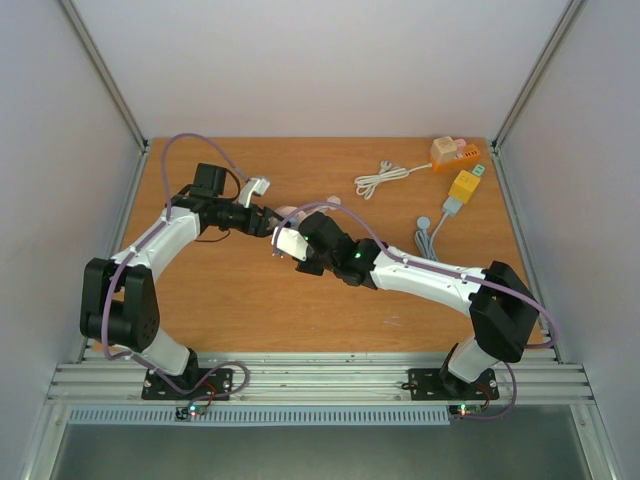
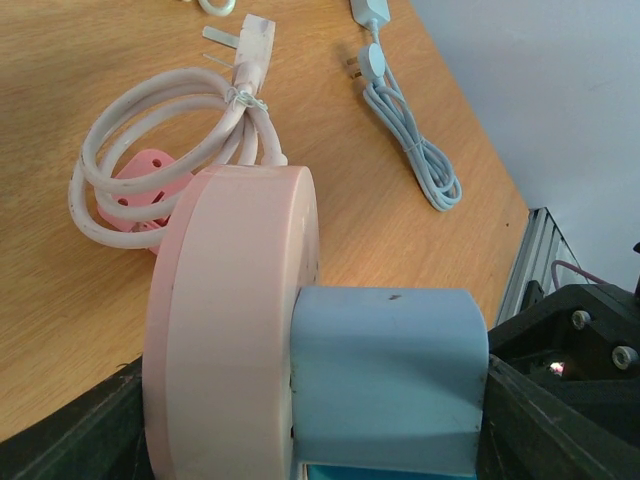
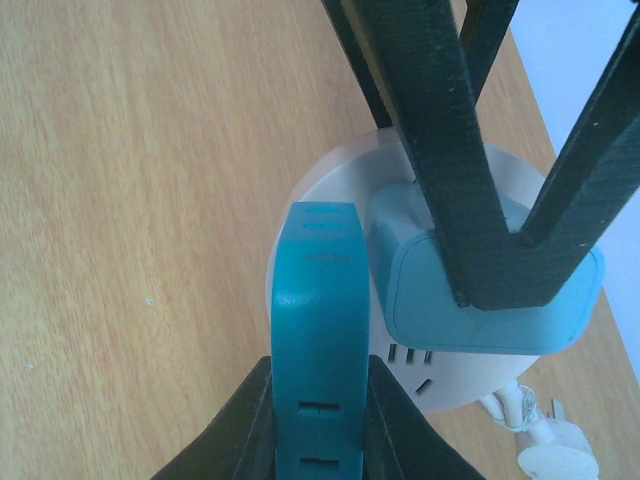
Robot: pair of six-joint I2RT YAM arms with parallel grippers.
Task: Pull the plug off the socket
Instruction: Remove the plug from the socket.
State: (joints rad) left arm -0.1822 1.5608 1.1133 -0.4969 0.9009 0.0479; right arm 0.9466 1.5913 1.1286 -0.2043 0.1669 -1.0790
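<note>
We see the boxy pale-blue plug (image 2: 385, 375) seated in the round pink plastic socket (image 2: 230, 320) at mid-table, both clamped between the left gripper (image 2: 315, 430)'s black fingers (image 2: 70, 440), while the right gripper (image 1: 298, 248)'s teal finger (image 3: 315, 340) lies just beside the plug, its spread narrow.

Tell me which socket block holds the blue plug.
The round pink socket in the middle: the blue plug sits in its face. The orange block and the yellow block at the far right carry none.
</note>
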